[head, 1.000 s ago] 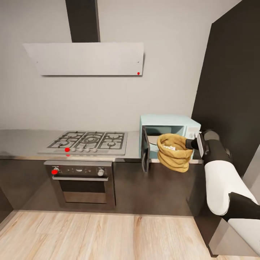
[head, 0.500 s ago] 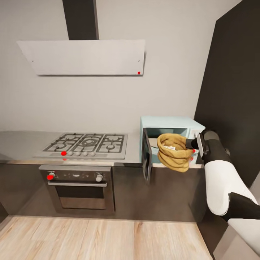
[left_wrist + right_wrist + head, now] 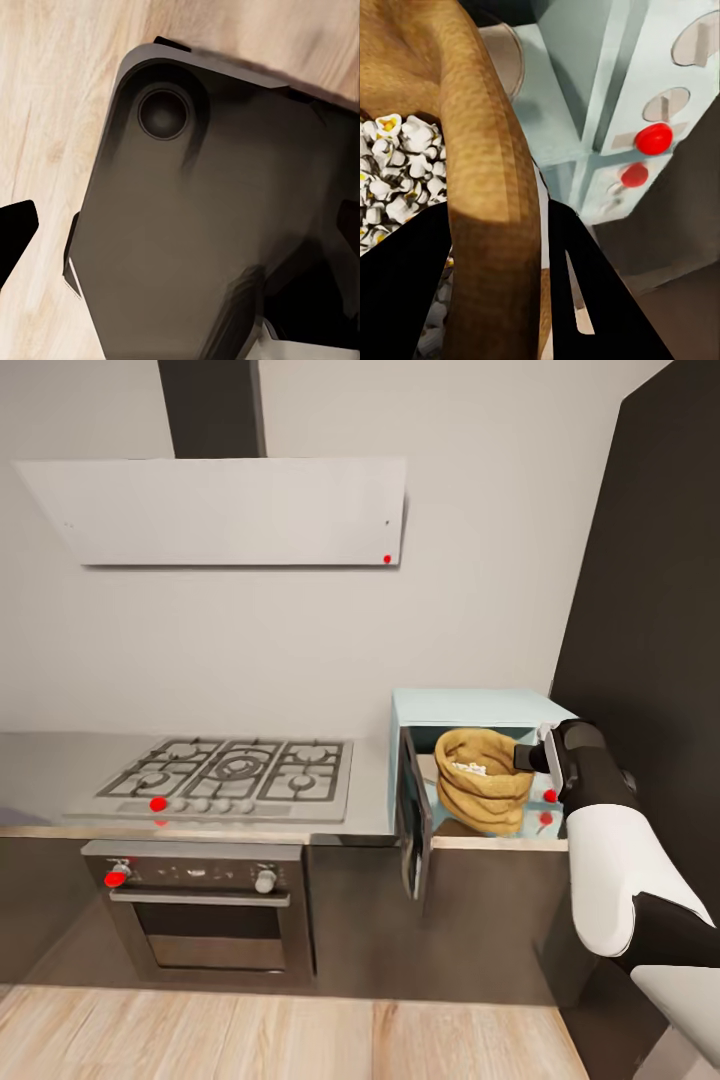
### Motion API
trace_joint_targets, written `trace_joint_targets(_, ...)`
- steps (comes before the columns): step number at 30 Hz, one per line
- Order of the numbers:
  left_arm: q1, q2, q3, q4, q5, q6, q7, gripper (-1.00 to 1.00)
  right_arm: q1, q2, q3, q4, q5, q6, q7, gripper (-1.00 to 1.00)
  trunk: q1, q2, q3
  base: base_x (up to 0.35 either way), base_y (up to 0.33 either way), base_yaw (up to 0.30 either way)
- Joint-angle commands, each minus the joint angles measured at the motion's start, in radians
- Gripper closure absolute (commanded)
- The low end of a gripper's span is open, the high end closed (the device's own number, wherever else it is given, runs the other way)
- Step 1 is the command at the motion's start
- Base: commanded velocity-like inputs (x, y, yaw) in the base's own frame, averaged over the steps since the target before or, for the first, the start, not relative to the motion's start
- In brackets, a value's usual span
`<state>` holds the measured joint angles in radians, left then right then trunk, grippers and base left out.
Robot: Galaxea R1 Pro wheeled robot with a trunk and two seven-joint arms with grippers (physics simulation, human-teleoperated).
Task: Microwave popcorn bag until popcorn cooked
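Pale grey kitchen wall [image 3: 300,650] backed the glossy grey countertop [image 3: 60,760]. Right gripper [image 3: 495,247] had its black fingers [image 3: 585,292] clamped across the rolled rim of the golden-brown ringed paper popcorn bag [image 3: 482,780]. Bag stood upright, mouth upward, at the cavity opening of the small mint-blue microwave [image 3: 470,710], pale popcorn [image 3: 397,172] showing inside. Dark microwave door [image 3: 412,822] hung open just beside it. Left gripper's state could not be told.

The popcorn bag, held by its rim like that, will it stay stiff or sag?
The popcorn bag probably sags: its sides show slumped folds. Popped kernels suggest it's light for its size. The right gripper pinches just the rim, so it may tilt.
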<state>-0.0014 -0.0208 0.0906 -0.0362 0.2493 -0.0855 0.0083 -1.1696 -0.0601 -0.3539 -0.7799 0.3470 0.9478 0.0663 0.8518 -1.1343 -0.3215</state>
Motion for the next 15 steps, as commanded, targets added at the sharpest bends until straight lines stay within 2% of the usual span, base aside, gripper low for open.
trace_joint_targets(1,0.000,-0.001,0.008,-0.001,-0.001,-0.002,0.001,-1.00,-0.001,0.000,-0.002,-0.001,0.007,0.003,0.007,1.00,0.001,-0.001,-0.001,0.320,0.000,0.000)
trace_joint_targets(9,0.000,0.000,0.008,-0.001,-0.001,-0.003,0.001,-1.00,-0.001,0.000,-0.002,0.006,0.007,0.003,0.007,1.00,0.001,-0.001,-0.001,0.314,0.000,0.000)
trace_joint_targets(15,0.000,0.000,0.008,-0.001,-0.001,-0.003,0.001,-1.00,-0.001,0.000,-0.003,0.008,0.006,0.002,0.007,1.00,0.001,-0.001,-0.001,0.247,0.000,0.000)
